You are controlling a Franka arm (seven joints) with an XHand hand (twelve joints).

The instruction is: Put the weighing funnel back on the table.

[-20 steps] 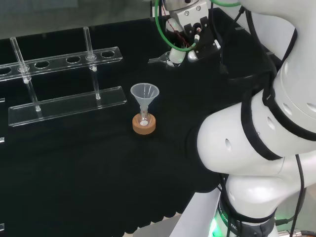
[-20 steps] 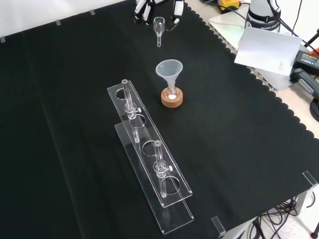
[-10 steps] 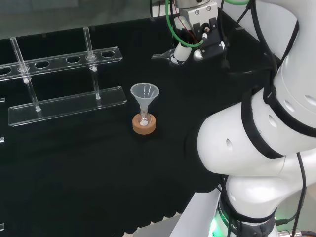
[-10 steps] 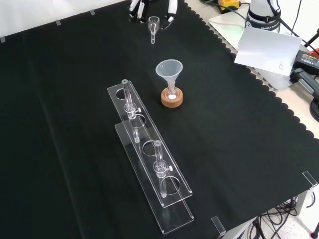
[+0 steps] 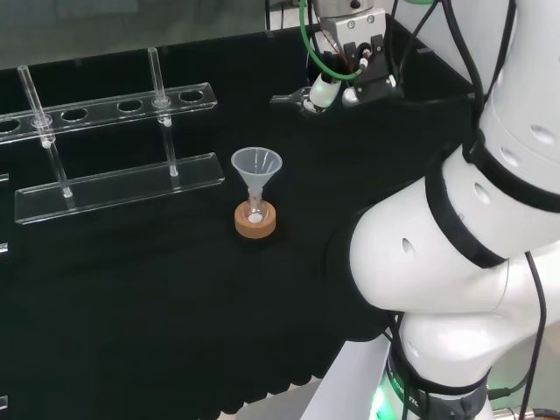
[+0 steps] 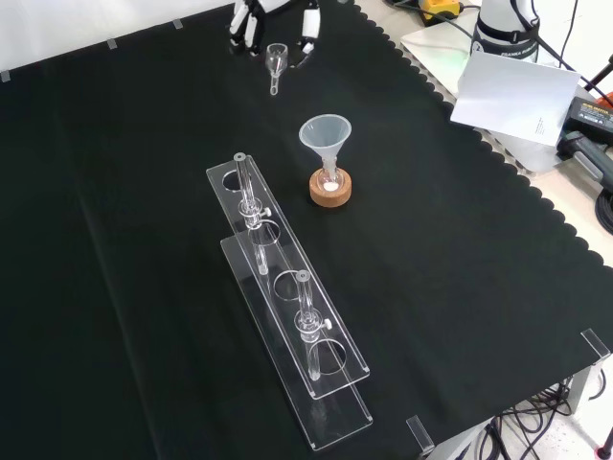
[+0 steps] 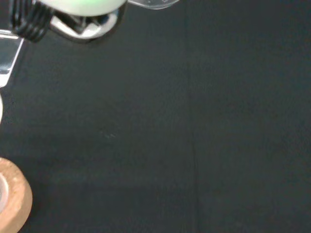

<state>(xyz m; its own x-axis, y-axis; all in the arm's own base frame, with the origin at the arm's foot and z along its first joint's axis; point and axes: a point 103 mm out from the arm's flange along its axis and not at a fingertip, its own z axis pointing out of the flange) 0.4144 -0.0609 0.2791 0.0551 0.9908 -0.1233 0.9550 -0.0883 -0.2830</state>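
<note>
Pinched between the curled fingers of the hand (image 6: pixel 308 23): the weighing funnel (image 6: pixel 277 61), seemingly off the cloth (image 6: pixel 479 287), beyond the funnel (image 6: pixel 326 134) in the front view, stem pointing roughly toward it. Probably the carrying step before setting down. To do it well: keep level, lower slowly onto bare cloth well apart from the funnel and its cork ring (image 6: pixel 330 186), release only once resting, then lift straight up.

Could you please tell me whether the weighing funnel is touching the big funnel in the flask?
Apart. The front view shows bare black cloth between the weighing funnel, up by the robot hand, and the funnel.
</note>
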